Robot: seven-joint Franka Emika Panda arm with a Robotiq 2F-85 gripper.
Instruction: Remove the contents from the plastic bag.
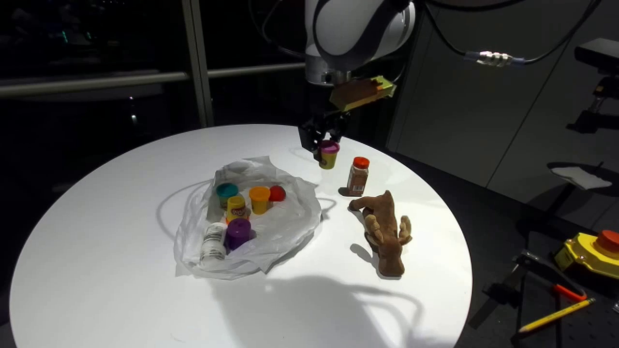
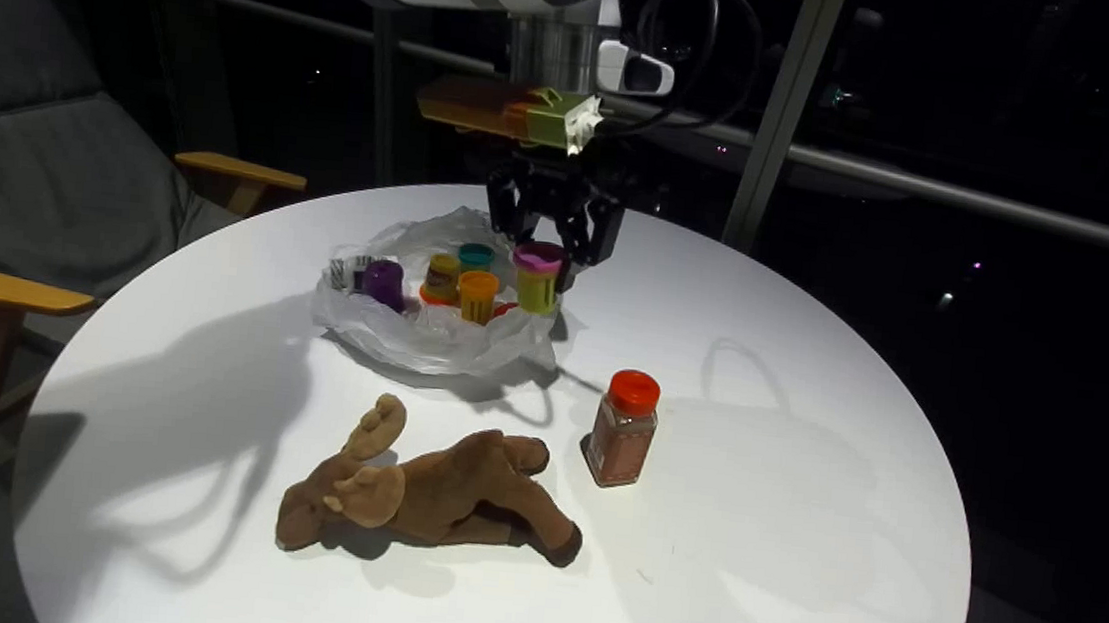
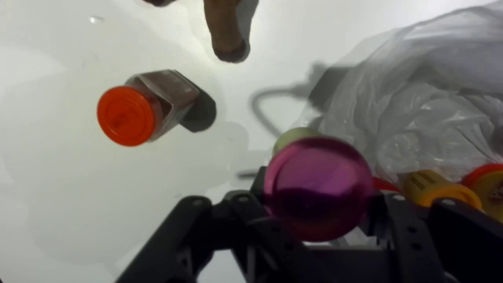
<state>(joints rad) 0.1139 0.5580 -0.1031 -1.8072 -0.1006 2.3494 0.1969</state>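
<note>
Bag of crumpled translucent plastic (image 1: 288, 222) lies open in an exterior view, coloured lidded tubs (image 1: 259, 200) inside. In an exterior view, a yellow cylindrical tub with magenta lid (image 2: 537, 290) hangs near it; swinging low, I could topple the red-capped clear bottle (image 2: 623, 433). In the wrist view my black gripper (image 3: 317, 192) pinches that tub near its lid; squeezing there could pop it off.

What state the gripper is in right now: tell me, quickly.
Gripper: closed, holding the pink-lidded tub.
</note>
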